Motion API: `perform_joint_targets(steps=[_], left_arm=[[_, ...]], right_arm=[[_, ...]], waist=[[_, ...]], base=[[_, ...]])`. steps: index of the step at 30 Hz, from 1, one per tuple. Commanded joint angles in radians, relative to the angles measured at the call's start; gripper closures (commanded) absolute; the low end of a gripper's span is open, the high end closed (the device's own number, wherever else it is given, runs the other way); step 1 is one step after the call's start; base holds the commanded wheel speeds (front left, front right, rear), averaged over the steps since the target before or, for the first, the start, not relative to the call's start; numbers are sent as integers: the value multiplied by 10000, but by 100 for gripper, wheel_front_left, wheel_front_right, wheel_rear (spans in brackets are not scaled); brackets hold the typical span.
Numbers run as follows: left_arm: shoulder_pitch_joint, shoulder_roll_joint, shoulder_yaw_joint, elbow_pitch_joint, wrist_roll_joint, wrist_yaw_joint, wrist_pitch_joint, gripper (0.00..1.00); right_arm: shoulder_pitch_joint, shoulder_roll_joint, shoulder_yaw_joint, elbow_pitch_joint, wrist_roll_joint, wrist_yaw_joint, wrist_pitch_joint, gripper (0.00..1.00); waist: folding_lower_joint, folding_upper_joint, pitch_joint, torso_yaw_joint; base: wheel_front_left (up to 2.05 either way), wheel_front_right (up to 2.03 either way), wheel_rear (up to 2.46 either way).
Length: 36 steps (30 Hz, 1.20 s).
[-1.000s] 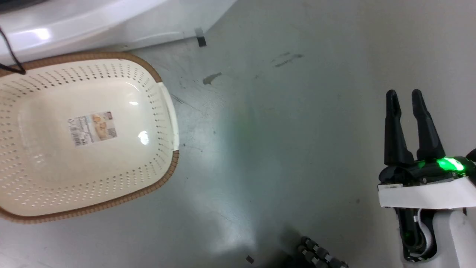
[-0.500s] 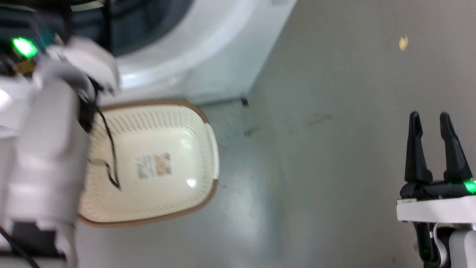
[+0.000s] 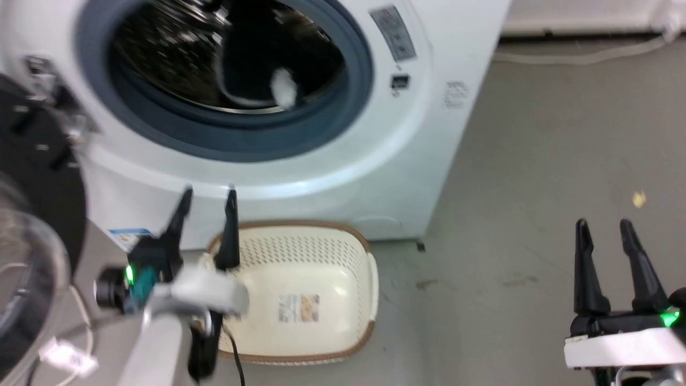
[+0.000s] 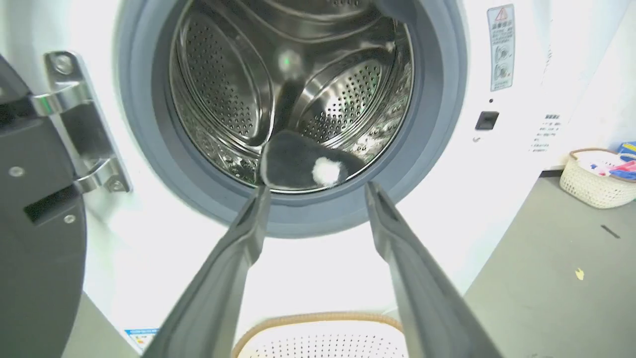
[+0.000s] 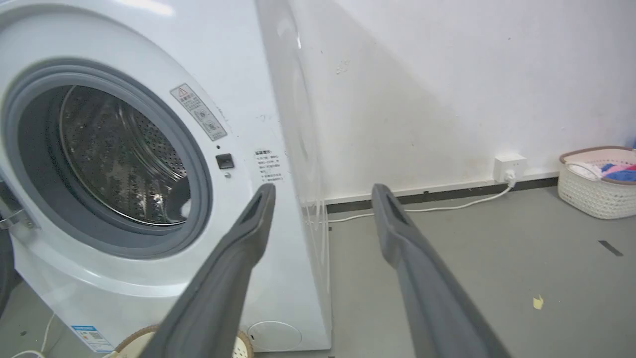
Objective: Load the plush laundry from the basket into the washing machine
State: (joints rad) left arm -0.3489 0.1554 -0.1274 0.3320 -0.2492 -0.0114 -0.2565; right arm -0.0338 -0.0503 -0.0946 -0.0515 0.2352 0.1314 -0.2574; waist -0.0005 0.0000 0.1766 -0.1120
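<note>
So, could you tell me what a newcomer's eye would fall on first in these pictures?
The washer, door swung open, takes the upper left of the head view, with the dark plush and its white tuft lying at the front of the drum. Below it on the floor stands the empty basket, with the left hand open at its left edge and the right hand open far to the right.

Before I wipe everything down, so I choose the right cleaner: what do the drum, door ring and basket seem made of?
Drum: polished steel, by its mirror glints and punched holes. Door ring: matte grey, probably rubber. Basket: cream plastic, glossy highlights; brown woven-look rim, perhaps moulded.
</note>
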Motion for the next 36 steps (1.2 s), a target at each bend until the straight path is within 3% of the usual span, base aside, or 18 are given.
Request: perform_joint_targets(steps=[1,13,17,27,28,36], left_arm=[[562,-128,25,-320,20,72,-51,0],[3402,-658,79,-1378,507,669,-52,0],[3821,-830,-135,-1668,715,874,-52,0],[3934,-950,-257,-1754,1040,882,-53,0],[3863,-938,-232,-1743,982,838,0,100],[3849,-963,-188,-1785,1013,812,85,100]], right_arm=[[217,1,30,48,-62,-7,-44,0],[1199,1,555,427,34,-7,-44,0],[1376,1,681,416,121,-7,-44,0],[1401,1,737,504,173,-7,-44,0],[1297,6,731,476,128,0,-2,100],[1263,6,728,480,50,0,80,100]], waist=[[5,0,-781,629],[5,0,-1663,1097],[5,0,-1724,1240],[5,0,-1745,1374],[6,0,-1747,1376],[6,0,-1748,1371]], base=[[0,0,0],[0,0,0],[0,0,0],[0,0,0],[0,0,0],[0,0,0]])
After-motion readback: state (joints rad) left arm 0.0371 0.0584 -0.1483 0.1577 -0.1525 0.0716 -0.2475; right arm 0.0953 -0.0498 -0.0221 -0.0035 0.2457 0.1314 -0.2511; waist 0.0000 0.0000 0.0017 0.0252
